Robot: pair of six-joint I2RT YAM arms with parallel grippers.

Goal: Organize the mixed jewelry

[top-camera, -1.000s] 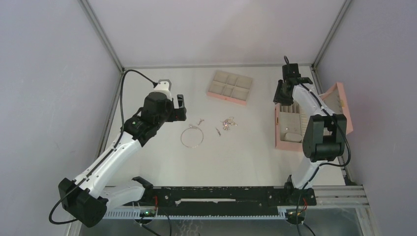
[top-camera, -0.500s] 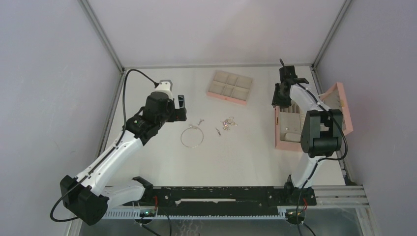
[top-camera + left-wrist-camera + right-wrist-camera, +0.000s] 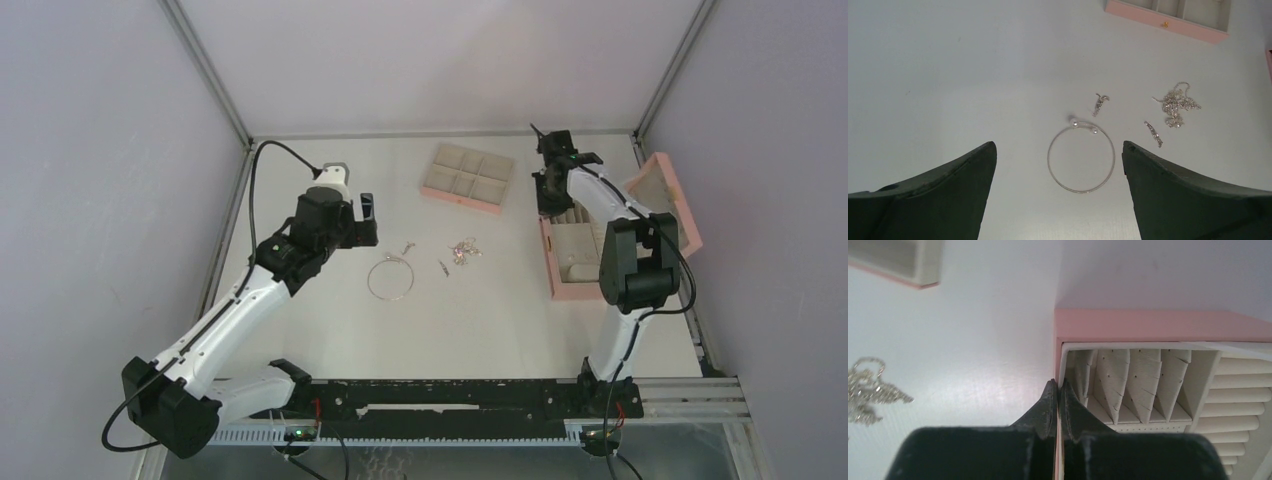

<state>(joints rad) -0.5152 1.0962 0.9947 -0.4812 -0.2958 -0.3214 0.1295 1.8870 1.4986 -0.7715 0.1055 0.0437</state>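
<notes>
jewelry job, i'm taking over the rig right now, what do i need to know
Left pincer: open and empty above the table. Its wrist view frames the hoop between the fingers.
Right pincer: shut on a side wall of the pink box, whose lid is open.
Jewelry: the hoop, chain cluster and two small pieces all lie loose on the table, near the middle.
Tray: at the far side; its compartments look empty.
Done: no piece picked up or sorted, as far as shows.
Left: every piece has to go into a compartment. The hoop looks like the likely first pick.
</notes>
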